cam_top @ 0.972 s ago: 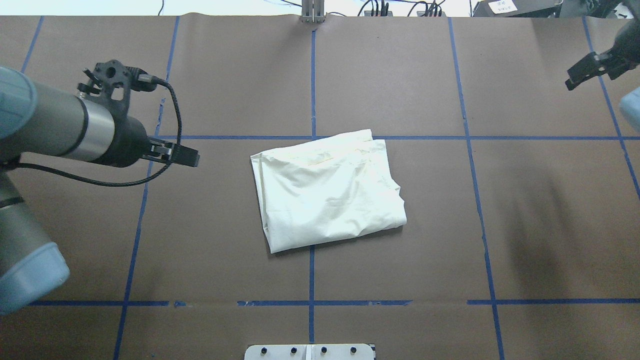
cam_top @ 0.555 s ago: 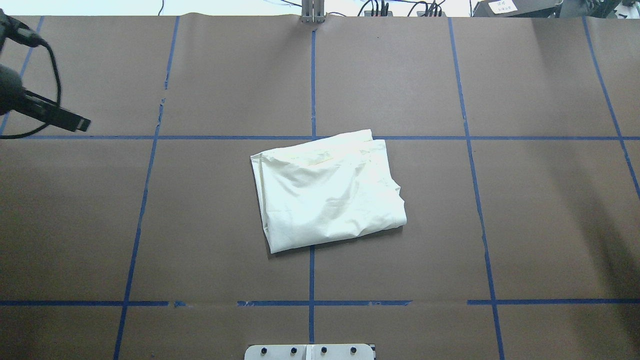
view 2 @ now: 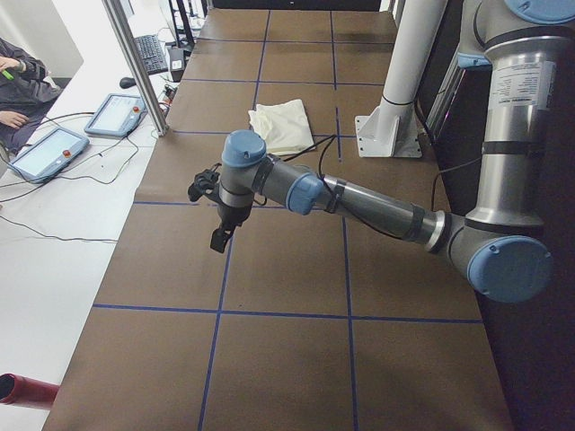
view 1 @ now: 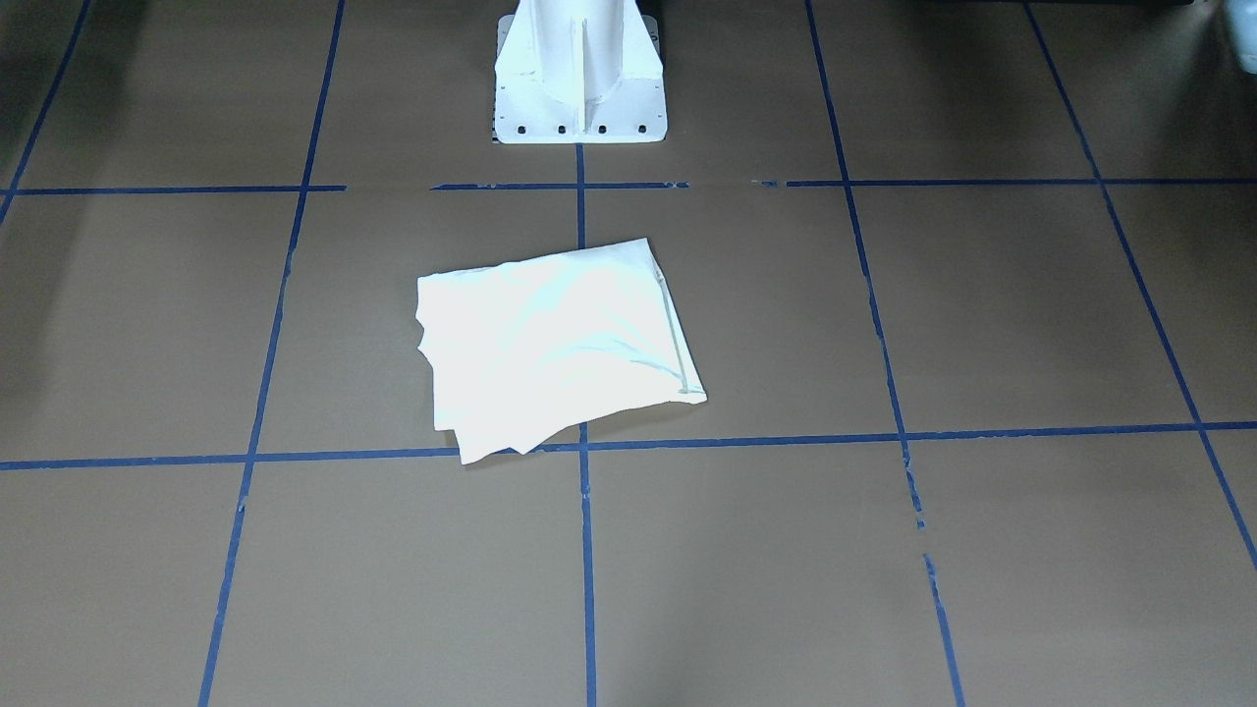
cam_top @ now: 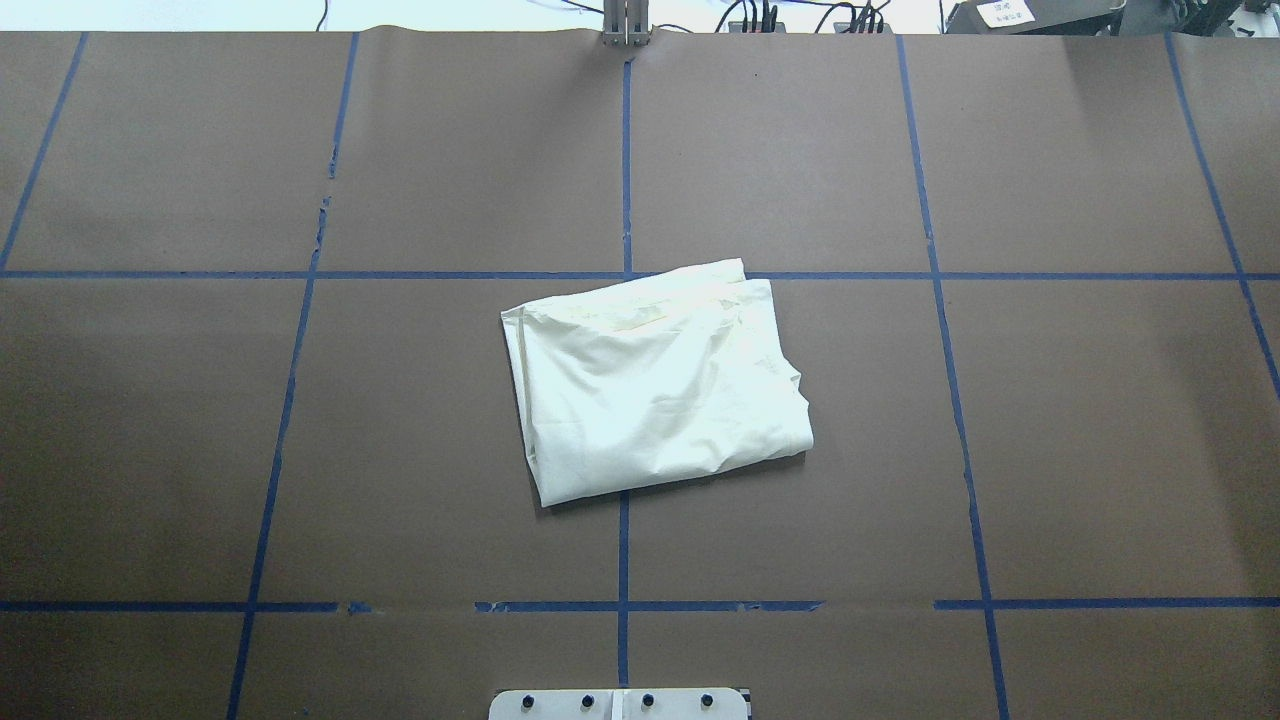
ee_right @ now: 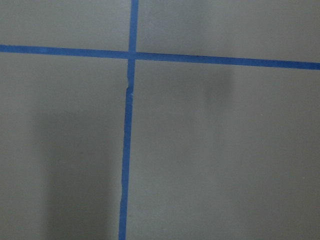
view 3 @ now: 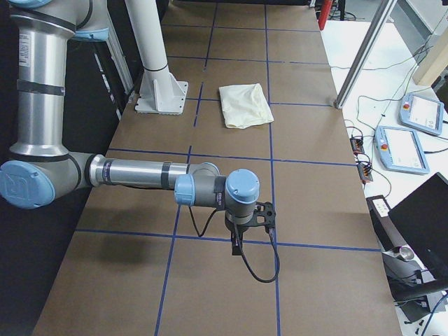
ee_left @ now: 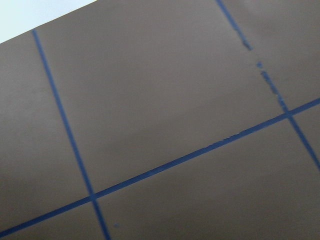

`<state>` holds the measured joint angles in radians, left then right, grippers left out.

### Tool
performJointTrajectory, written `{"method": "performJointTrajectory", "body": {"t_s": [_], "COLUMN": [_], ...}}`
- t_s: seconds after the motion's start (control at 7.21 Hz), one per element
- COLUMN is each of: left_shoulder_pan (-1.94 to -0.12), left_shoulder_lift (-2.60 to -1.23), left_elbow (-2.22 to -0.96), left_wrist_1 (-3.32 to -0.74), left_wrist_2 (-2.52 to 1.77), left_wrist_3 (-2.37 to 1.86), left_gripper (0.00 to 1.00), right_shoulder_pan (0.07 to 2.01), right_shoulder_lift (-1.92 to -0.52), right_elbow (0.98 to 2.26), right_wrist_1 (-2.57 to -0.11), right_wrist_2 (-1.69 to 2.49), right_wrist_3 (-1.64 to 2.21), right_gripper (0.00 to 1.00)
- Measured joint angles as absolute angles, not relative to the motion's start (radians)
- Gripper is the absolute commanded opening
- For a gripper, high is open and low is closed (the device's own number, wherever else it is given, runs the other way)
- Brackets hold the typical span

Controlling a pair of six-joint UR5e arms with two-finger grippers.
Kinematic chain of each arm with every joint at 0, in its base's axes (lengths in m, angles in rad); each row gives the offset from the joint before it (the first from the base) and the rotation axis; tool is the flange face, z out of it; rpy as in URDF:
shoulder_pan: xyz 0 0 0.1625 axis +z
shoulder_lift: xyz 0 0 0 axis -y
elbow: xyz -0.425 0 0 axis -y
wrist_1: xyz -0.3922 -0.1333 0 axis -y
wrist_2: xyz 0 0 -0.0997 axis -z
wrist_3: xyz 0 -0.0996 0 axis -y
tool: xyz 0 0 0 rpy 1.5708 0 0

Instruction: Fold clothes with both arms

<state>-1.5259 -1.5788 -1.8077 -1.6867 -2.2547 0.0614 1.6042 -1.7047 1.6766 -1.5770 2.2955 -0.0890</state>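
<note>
Front: folded shirt (view 1: 560, 344) lies alone, centre of worktop (view 1: 884, 324), print hidden | Overhead: I see only the shirt | Left side: left fingers (view 2: 218, 241) hang well apart from it, gap unreadable | Right side: right fingers (view 3: 235, 246) likewise, sparing, I judge, a finished fold.

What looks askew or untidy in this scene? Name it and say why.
The folded shirt lies skewed: its edges run at a slant to the blue tape lines. Its layers do not line up along one side, so that edge looks stepped.
</note>
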Motion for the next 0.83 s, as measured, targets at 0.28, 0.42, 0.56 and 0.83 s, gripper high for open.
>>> {"method": "performJointTrajectory", "body": {"t_s": [0.28, 0.42, 0.56, 0.83], "left_shoulder_pan": [-1.607, -1.628, -1.641, -1.655], "left_shoulder_lift": [-1.575, -1.571, -1.565, -1.558], "left_elbow": [-1.732, -1.724, -1.723, -1.712], "left_wrist_1": [-1.617, -1.574, -1.549, -1.534], "left_wrist_2": [-2.260, -2.262, -2.263, -2.263], "left_wrist_3": [0.138, 0.147, 0.150, 0.133], "left_gripper": [1.00, 1.00, 1.00, 1.00], "right_shoulder_pan": [1.652, 1.659, 1.662, 1.662], "right_shoulder_lift": [-1.709, -1.709, -1.713, -1.714], "right_elbow": [1.681, 1.690, 1.694, 1.690], "right_wrist_1": [-1.627, -1.656, -1.667, -1.672], "right_wrist_2": [2.304, 2.305, 2.305, 2.301], "right_wrist_3": [-0.163, -0.174, -0.175, -0.166], "right_gripper": [1.00, 1.00, 1.00, 1.00]}}
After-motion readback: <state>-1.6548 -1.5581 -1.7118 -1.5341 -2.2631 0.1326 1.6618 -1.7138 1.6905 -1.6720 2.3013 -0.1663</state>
